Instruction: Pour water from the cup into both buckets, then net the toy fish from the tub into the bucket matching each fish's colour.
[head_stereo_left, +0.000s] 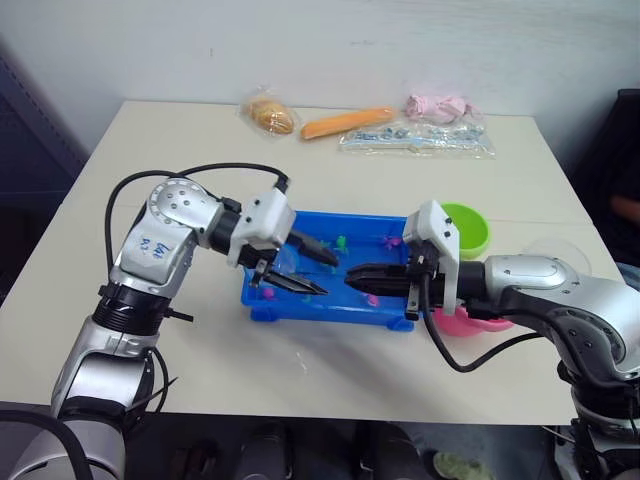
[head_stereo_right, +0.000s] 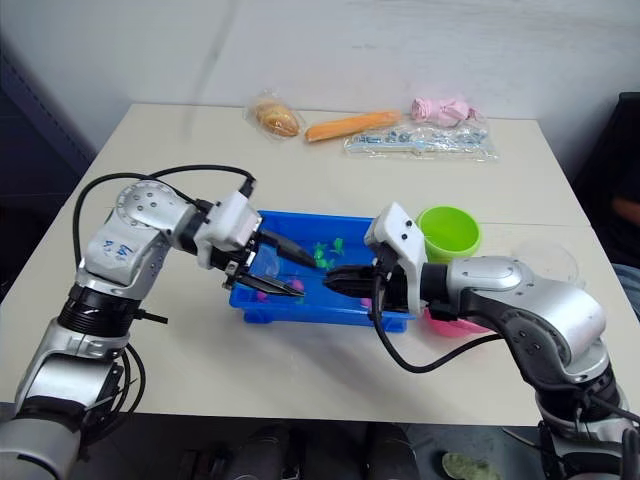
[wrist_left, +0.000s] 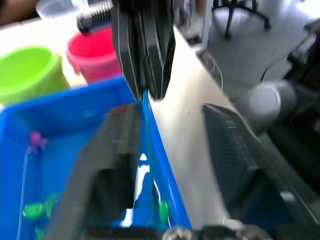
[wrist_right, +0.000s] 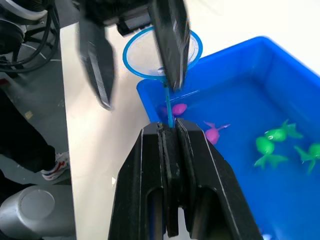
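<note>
The blue tub (head_stereo_left: 300, 307) sits mid-table with green toy fish (wrist_right: 272, 145) and pink toy fish (wrist_right: 215, 131) in it. My right gripper (head_stereo_left: 350, 280) reaches in from the right, shut on the thin blue handle of a small hoop net (wrist_right: 162, 52). The hoop is over the tub's left part. My left gripper (head_stereo_left: 328, 275) hangs open over the tub's left part, one finger (wrist_right: 100, 65) on each side of the net's handle, not touching it. Right of the tub stand the lime green bucket (head_stereo_left: 463, 227) and the pink bucket (head_stereo_left: 470, 320), partly behind my right arm. The clear cup (head_stereo_right: 545, 262) stands beyond them.
Along the table's far edge lie a bagged bread roll (head_stereo_left: 272, 115), an orange carrot-shaped thing (head_stereo_left: 347, 123), a pink bundle (head_stereo_left: 437, 105) and a clear plastic bag (head_stereo_left: 415, 140). Bare tabletop surrounds the tub to the left and front.
</note>
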